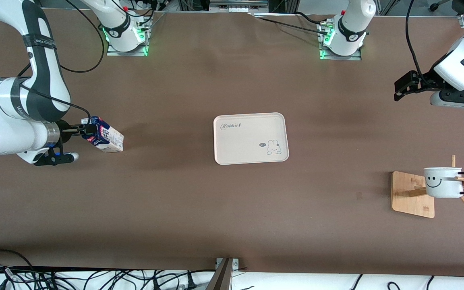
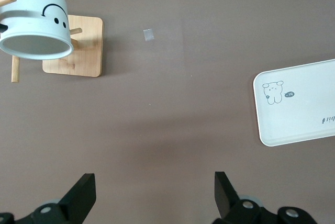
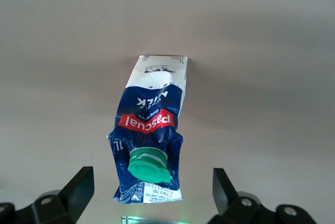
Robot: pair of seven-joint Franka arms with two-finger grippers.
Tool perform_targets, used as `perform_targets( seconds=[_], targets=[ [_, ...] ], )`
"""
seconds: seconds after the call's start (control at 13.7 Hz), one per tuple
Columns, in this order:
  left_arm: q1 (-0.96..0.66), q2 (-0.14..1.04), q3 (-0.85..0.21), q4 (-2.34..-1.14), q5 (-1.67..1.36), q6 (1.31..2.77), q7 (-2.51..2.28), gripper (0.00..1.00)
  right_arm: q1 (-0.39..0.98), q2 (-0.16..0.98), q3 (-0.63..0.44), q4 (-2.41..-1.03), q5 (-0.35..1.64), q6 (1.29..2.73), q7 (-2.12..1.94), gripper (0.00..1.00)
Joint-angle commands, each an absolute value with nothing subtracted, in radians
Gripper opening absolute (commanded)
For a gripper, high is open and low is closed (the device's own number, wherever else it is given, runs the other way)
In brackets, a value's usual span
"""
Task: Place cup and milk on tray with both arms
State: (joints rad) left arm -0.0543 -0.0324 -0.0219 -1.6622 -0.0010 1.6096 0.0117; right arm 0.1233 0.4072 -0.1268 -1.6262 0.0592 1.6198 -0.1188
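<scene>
The milk (image 3: 152,130) just below the right gripper (image 3: 149,195) is printed paperboard, creased and slightly glossy, with a smooth green plastic cap. The gripper's black fingers (image 3: 78,187) look like matt plastic. Well away from the left gripper (image 2: 154,195), the cup (image 2: 35,25) seems glazed or enamelled, on a pale wooden stand (image 2: 78,51). The tray (image 2: 298,103) is smooth and satin; the table (image 1: 232,209) is matt brown.

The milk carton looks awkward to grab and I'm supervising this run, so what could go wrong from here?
1. The milk carton stands on the table with a crumpled top; the right gripper is open above it, fingers apart, so a squeeze there may slip or tip it.
2. The cup hangs on a wooden stand; pulling it off may drag the stand.
3. The tray is small for two arms arriving together.
</scene>
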Motion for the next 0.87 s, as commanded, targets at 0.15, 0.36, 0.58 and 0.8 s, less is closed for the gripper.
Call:
perform_targets(
  seconds=[0.15,0.36,0.58,0.8],
  targets=[
    [-0.052,-0.051,-0.023,-1.675,0.012,1.606,0.029,1.0,0.127,0.396,-0.124,-1.647,0.071,1.632,-0.11,1.0],
    [-0.052,-0.051,-0.023,-1.675,0.012,1.606,0.029,1.0,0.129,0.402,-0.124,-1.647,0.071,1.631,-0.11,1.0],
    [-0.052,-0.051,-0.023,-1.675,0.012,1.606,0.029,1.0,0.129,0.405,-0.124,-1.647,0.071,1.632,-0.11,1.0],
    [-0.048,-0.051,-0.023,-1.675,0.012,1.606,0.029,1.0,0.129,0.416,-0.124,-1.649,0.071,1.632,-0.11,1.0]
  ],
)
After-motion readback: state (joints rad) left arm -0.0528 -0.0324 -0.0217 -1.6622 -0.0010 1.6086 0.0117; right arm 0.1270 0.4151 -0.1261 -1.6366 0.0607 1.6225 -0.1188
